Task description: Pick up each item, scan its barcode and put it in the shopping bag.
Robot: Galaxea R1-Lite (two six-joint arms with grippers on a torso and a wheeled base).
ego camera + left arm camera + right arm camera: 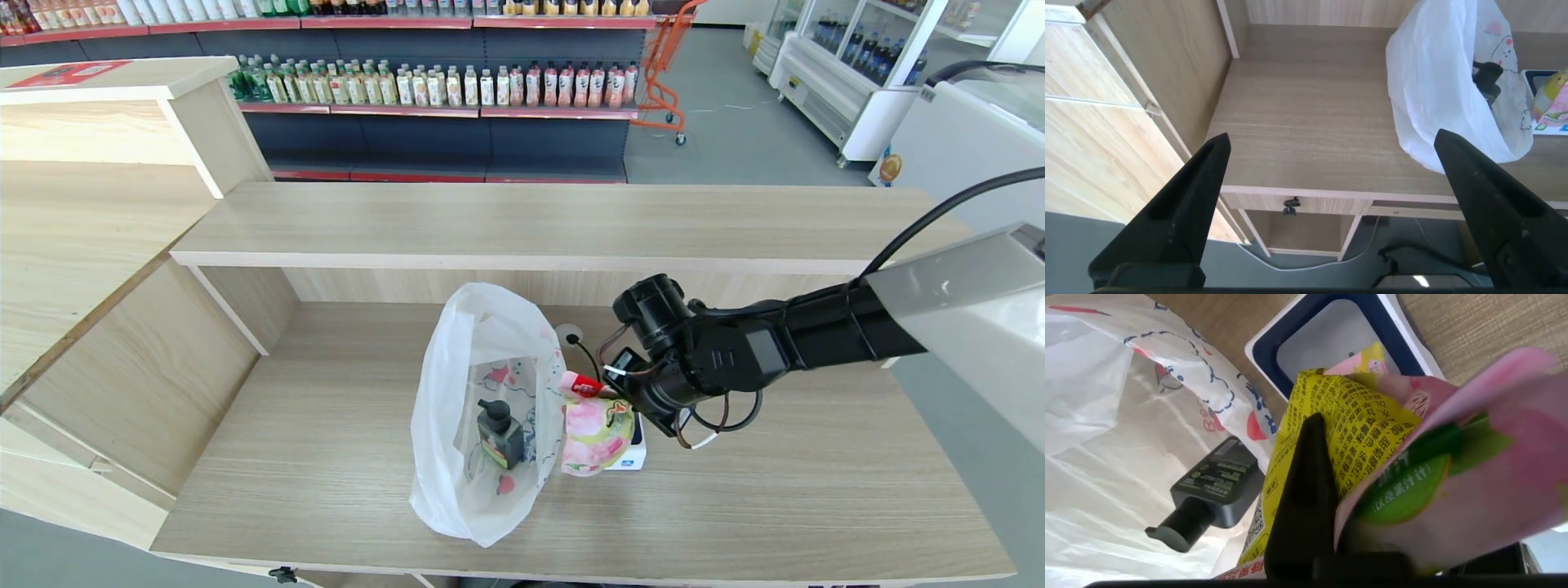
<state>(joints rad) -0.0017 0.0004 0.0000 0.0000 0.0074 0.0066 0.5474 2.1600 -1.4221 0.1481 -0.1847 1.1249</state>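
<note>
Though shopping bag (457,425) stands beside, pouch (596,437) overhangs box (635,454).

Right arm (759,347) and end effector (608,398) are black, with looping cables (727,428)

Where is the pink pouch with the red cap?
In the head view the right gripper holds the pink pouch just right of the white shopping bag, above a blue-and-white box on the counter.
</note>
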